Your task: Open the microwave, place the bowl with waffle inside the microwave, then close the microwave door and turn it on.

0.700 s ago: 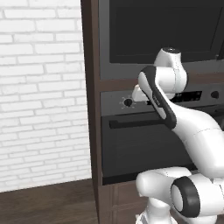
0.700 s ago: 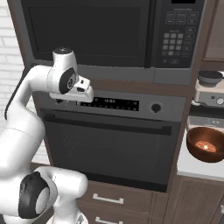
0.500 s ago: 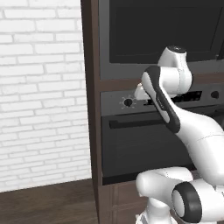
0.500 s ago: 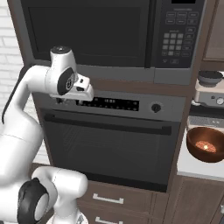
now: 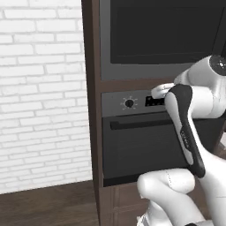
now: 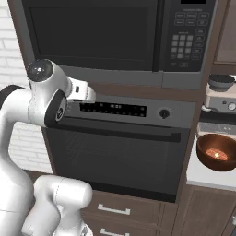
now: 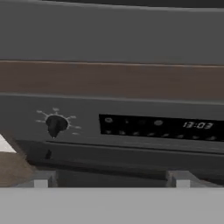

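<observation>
The gripper (image 7: 109,179) is open, close in front of the oven (image 6: 115,161) panel, with the microwave door (image 6: 92,37) above it and shut. The bowl with waffle (image 6: 216,153) sits on the counter's (image 6: 207,177) left edge, well apart to the right.

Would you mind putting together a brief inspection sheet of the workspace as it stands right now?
Surface: countertop at right, carrying the bowl.
Job's things: microwave built into the brown cabinet, microwave door shut; brown bowl with the waffle inside, untouched.
Clutter: white appliance behind the bowl.
Grippers: gripper open, empty, facing the oven control strip, near its knob.
Cables: nothing seen.
Surroundings: white brick wall, wood floor, drawers below the oven.
</observation>
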